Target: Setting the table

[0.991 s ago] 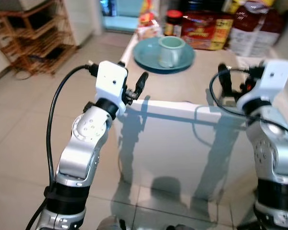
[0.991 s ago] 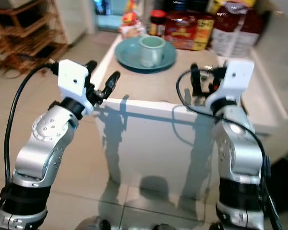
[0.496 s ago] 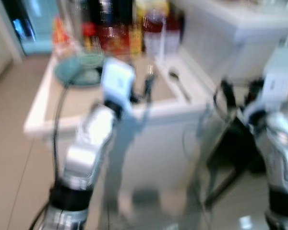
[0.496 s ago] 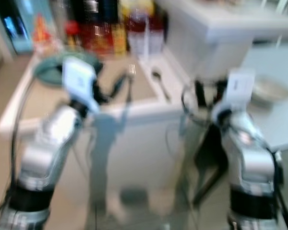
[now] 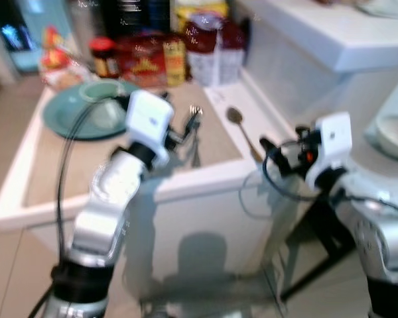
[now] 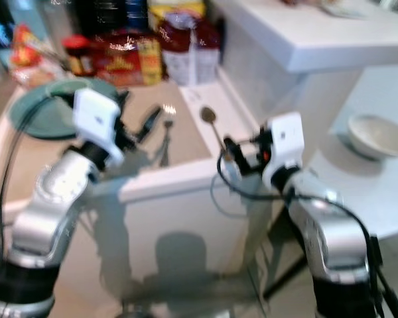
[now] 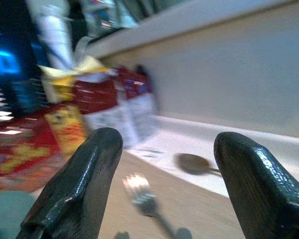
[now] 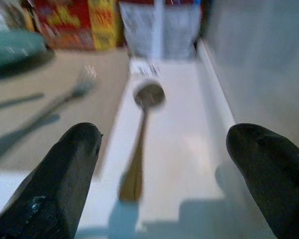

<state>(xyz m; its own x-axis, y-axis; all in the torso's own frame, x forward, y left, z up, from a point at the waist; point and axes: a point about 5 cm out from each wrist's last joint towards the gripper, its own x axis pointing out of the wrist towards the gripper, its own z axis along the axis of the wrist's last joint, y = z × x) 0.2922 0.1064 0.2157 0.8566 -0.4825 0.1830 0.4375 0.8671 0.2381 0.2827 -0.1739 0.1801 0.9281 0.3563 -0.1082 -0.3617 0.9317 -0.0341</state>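
Observation:
A silver fork (image 5: 196,118) lies on the beige tabletop (image 5: 60,165), and a spoon (image 5: 241,127) rests on its white right rim. A teal plate (image 5: 65,119) carrying a pale cup (image 5: 105,110) stands at the table's back left. My left gripper (image 5: 184,129) hovers open just short of the fork (image 7: 143,195), its fingers (image 7: 82,184) empty. To the right, my right gripper (image 5: 273,148) stays open by the table's front right corner, facing the spoon (image 8: 145,97) with nothing between its fingers (image 8: 60,174).
Jars, red packets and a white bag (image 5: 209,50) crowd the table's back edge. A white counter wall (image 5: 298,73) rises on the right. A pale bowl (image 6: 378,132) sits on a lower light surface at the far right. Tiled floor lies below.
The camera has swung to the right, so the plate now sits at the left, and the fork, spoon and bowl have come into view. Both grippers stay open and empty.

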